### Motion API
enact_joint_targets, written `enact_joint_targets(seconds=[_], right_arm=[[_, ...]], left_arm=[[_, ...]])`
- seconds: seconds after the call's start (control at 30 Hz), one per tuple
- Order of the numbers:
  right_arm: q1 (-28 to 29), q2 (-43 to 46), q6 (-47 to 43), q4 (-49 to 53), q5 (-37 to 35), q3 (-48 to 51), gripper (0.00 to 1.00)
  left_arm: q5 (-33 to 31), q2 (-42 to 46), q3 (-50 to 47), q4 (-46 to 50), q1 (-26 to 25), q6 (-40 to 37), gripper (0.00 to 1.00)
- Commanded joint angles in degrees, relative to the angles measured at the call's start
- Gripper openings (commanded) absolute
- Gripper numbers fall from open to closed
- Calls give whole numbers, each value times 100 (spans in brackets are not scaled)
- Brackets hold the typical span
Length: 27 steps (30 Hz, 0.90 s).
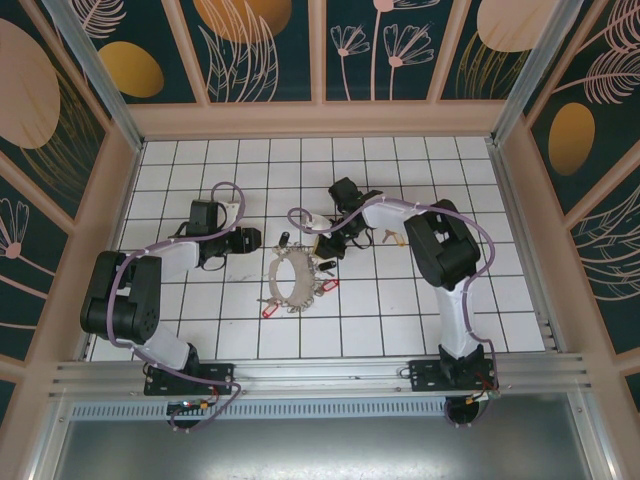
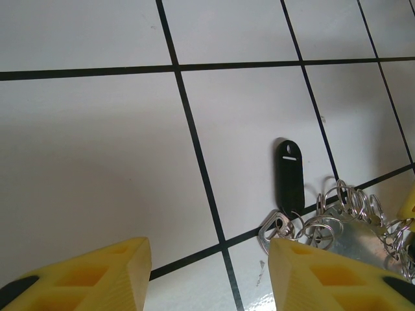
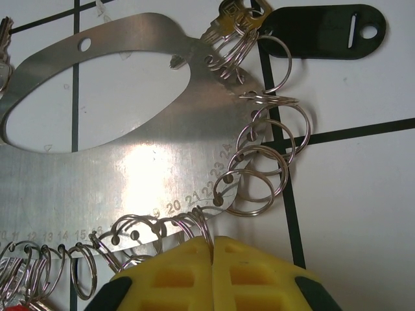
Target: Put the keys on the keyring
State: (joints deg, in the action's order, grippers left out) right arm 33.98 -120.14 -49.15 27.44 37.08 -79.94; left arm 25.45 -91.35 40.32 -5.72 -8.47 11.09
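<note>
As the keyring (image 3: 130, 175) is slick steel, we favour the ring (image 3: 198, 223) at our shut right gripper (image 3: 213, 249); left gripper (image 2: 207, 259) gapes empty.

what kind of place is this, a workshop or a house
Probably a robot test booth, not a house: a white tiled table boxed in by leaf-patterned panels, with a left arm and right arm bolted to a metal rail.
</note>
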Motion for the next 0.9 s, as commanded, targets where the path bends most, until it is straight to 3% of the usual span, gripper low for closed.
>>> enact_joint_targets(seconds=[0.0, 0.1, 0.27, 0.4, 0.57, 0.67, 0.77, 0.87], right_arm=[[30, 198, -68, 125, -43, 111, 6], [28, 248, -47, 101, 17, 120, 6], [38, 423, -43, -38, 19, 284, 2], [31, 518, 5, -54, 80, 364, 1], [55, 780, 98, -490, 62, 702, 0], [62, 944, -136, -657, 169, 917, 0], [93, 1210, -218, -1087, 107, 1242, 0], [93, 1416, -183, -1339, 22, 1399, 0]], left_arm=[[134, 46, 141, 135, -86, -248, 53], [378, 285, 58, -15, -137, -431, 55], [1552, 651, -426, -1322, -141, -449, 63], [1978, 574, -245, -1476, -200, -844, 65], [2439, 508, -24, -1663, -399, -1674, 71], [3265, 331, 99, -1665, -469, -2607, 72], [3385, 246, 105, -1663, -600, -3424, 71], [3376, 124, 161, -1624, -663, -3734, 70]])
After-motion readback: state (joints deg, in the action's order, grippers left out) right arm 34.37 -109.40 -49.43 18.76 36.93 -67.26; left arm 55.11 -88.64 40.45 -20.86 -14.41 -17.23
